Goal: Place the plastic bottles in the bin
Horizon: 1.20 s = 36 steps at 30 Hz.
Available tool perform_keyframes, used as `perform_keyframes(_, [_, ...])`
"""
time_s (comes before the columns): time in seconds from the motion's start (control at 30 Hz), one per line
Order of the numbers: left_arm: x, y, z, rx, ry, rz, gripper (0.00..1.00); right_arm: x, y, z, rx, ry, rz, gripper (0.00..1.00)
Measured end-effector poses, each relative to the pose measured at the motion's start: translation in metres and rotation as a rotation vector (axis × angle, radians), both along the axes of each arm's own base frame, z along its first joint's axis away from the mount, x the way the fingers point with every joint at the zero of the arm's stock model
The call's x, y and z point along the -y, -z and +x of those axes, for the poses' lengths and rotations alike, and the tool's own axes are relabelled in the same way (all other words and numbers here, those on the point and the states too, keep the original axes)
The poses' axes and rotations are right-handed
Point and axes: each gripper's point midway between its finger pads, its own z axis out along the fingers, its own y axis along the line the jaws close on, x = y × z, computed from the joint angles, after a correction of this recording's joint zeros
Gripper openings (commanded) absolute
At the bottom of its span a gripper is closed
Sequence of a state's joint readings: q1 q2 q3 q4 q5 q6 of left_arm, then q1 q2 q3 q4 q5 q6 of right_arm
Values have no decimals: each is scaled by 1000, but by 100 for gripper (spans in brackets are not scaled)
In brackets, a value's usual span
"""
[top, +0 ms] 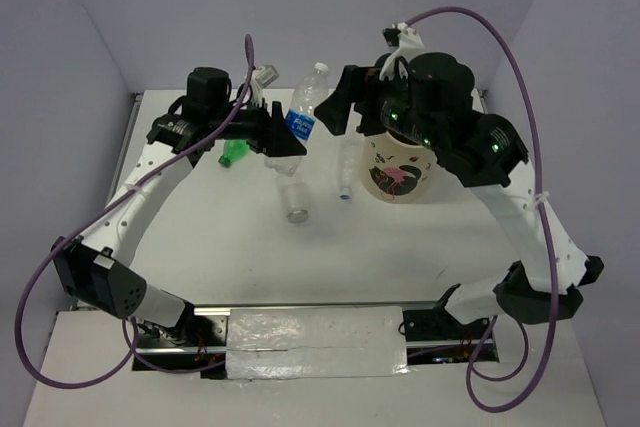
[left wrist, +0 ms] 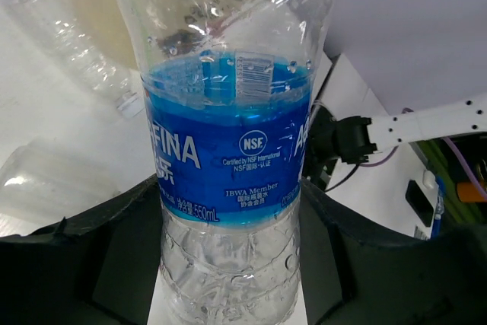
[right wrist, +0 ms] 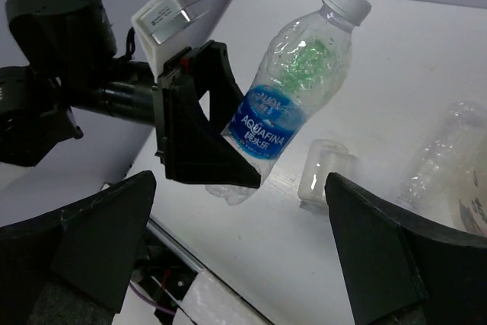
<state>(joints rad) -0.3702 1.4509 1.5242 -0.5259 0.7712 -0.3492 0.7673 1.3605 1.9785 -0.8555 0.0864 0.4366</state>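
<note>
the blue-labelled bottle [top: 305, 109] hangs above the counter [top: 220, 237], clamped low on its body by the left claw [top: 284, 137], probably for carrying to the bin [top: 400, 177] nearby; the right claw [top: 340, 112] gapes apart, empty.

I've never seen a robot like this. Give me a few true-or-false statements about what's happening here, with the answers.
1. The left end effector grips the blue-labelled bottle, held off the table. True.
2. That bottle has no cap. False: a white cap sits on its neck.
3. The right end effector is open and holds nothing. True.
4. The short, wide one is inside the container. False: the short wide bottle lies on the table, outside the bin.
</note>
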Motion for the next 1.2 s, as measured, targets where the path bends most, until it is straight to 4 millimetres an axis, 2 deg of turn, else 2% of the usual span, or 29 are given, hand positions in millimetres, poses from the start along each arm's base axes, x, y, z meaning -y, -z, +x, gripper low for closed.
perform_keyframes(0.13, [2, -15, -9, 17, 28, -40, 52, -20, 8, 25, -42, -33, -2, 100])
perform_keyframes(0.27, [1, -31, -20, 56, 52, -73, 52, -40, 31, 46, -106, -59, -20, 100])
perform_keyframes(0.4, [1, -40, -25, 69, 63, -94, 51, -50, 47, 54, -153, -71, -29, 100])
perform_keyframes(0.6, [1, -32, -29, 49, 73, -96, 51, -53, 44, 59, -153, -76, 6, 100])
perform_keyframes(0.73, [0, -25, -33, 31, 73, -90, 52, -56, 44, 60, -156, -82, 23, 83])
perform_keyframes(0.9, [-3, -27, -36, 38, 62, -89, 53, -59, 46, 61, -166, -95, 33, 67])
perform_keyframes(0.93, [-4, -27, -36, 38, 57, -87, 53, -60, 47, 61, -166, -98, 36, 67])
perform_keyframes(0.97, [-5, -27, -36, 37, 52, -85, 53, -61, 47, 62, -165, -101, 39, 68])
perform_keyframes(1.0, [-6, -27, -36, 35, 47, -82, 52, -62, 48, 62, -166, -106, 41, 82])
perform_keyframes(1.1, [-6, -26, -37, 32, 49, -79, 53, -65, 50, 61, -175, -123, 41, 100])
perform_keyframes(1.2, [-6, -28, -40, 38, 59, -85, 53, -70, 59, 63, -193, -137, 30, 100])
